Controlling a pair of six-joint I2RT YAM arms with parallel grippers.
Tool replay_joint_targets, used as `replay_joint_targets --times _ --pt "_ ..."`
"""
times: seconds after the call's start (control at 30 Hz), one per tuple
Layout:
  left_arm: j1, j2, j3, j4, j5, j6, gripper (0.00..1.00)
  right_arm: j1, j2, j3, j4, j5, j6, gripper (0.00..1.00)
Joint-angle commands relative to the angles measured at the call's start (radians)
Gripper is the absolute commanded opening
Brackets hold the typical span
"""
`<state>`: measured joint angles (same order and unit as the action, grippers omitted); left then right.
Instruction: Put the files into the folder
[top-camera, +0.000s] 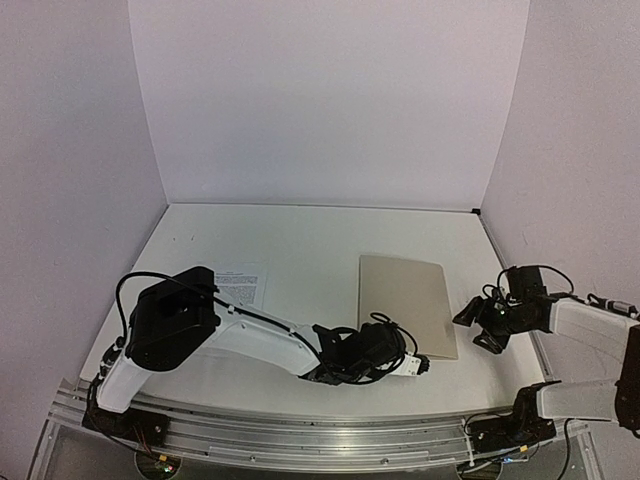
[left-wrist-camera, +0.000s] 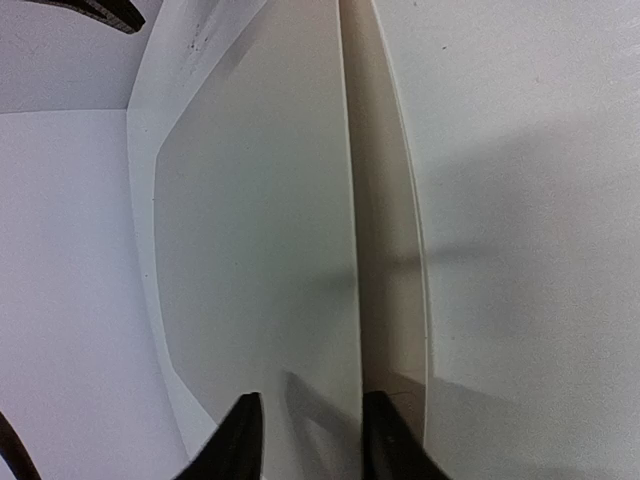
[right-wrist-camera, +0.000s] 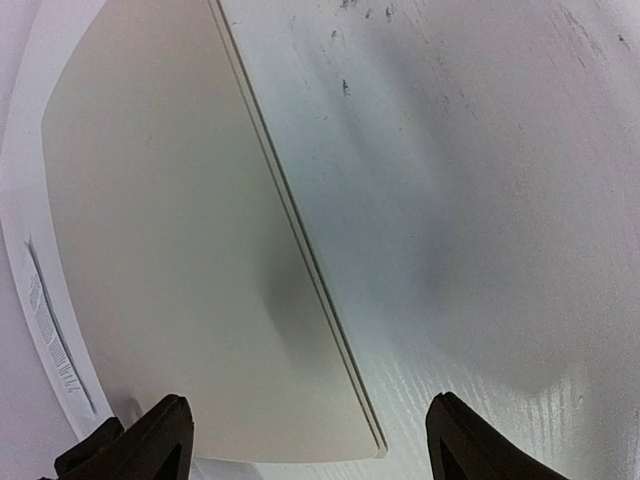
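The beige folder lies flat right of the table's middle. One printed sheet of the files lies to its left. My left gripper is at the folder's near edge. In the left wrist view its jaws stand apart and straddle the edge of the slightly raised cover; one finger sits in the beige gap below the cover. My right gripper hovers open at the folder's right edge, over its corner. A strip of printed paper shows past the folder.
White walls close the table at the back and both sides. An aluminium rail carrying the arm bases runs along the near edge. Bare tabletop lies behind the folder and the sheet.
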<state>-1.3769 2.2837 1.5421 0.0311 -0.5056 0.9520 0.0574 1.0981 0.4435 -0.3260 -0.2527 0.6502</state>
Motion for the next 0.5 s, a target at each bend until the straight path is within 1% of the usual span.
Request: replay_joint_targets --times 0.0,0.03,0.07,0.1,0.17,0.27,0.3,0.37,0.47 --pt "0.012 0.014 0.017 0.073 -0.026 0.022 0.28 0.004 0.002 0.040 0.014 -0.062 -0.019 0.82" --pt "0.012 0.005 0.001 0.116 -0.028 0.032 0.10 0.005 -0.001 0.040 0.012 -0.080 -0.023 0.83" --pt "0.014 -0.003 -0.010 0.141 -0.028 0.039 0.02 0.005 -0.004 0.042 0.010 -0.091 -0.021 0.84" --pt "0.016 -0.008 -0.014 0.153 -0.026 0.042 0.00 0.004 -0.006 0.044 0.006 -0.098 -0.020 0.85" --pt "0.025 -0.030 -0.023 0.177 -0.011 0.028 0.00 0.005 -0.011 0.068 -0.026 -0.121 -0.012 0.98" --pt "0.033 -0.060 -0.027 0.168 0.011 -0.012 0.00 0.003 -0.001 0.091 -0.048 -0.128 0.000 0.98" --pt "0.035 -0.084 -0.042 0.166 0.032 -0.025 0.00 0.003 0.023 0.095 -0.026 -0.177 0.021 0.98" --pt "0.033 -0.093 -0.055 0.180 0.043 -0.023 0.00 0.003 0.054 0.096 0.007 -0.225 0.051 0.98" --pt "0.035 -0.097 -0.053 0.188 0.043 -0.027 0.00 0.003 0.100 0.113 0.014 -0.241 0.060 0.97"
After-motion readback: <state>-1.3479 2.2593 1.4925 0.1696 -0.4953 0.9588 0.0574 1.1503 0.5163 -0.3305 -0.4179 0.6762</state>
